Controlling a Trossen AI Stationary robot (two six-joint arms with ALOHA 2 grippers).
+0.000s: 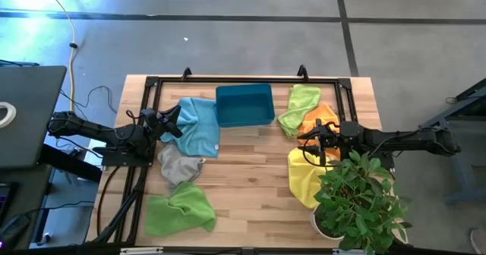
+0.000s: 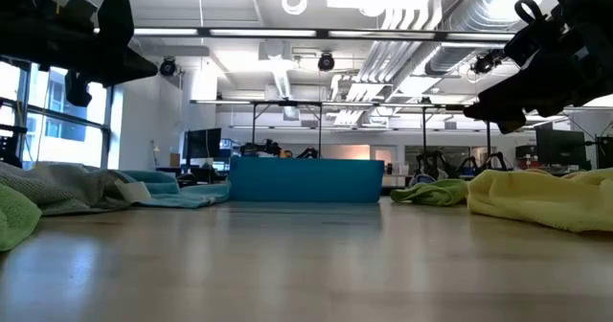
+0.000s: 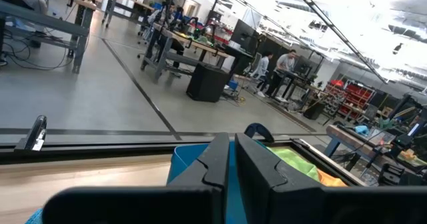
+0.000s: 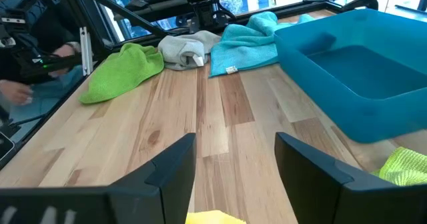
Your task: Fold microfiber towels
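Right claw [image 1: 313, 143], jaws half open, hovers above the yellow towel [image 1: 304, 175], beside the plant [image 1: 361, 202]; left claw [image 1: 168, 124] closed, empty.

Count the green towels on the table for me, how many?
2: one lime green towel at the table's front left, another right of the teal bin. More may hide under the plant.

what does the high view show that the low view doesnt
Only the high view: the potted plant, the orange towel, the whole tabletop and both arms from above, the right tool open. Only the low view: the room behind the table, with ceiling lights and benches. Both: the teal bin, the blue towel, the grey towel and the yellow towel.
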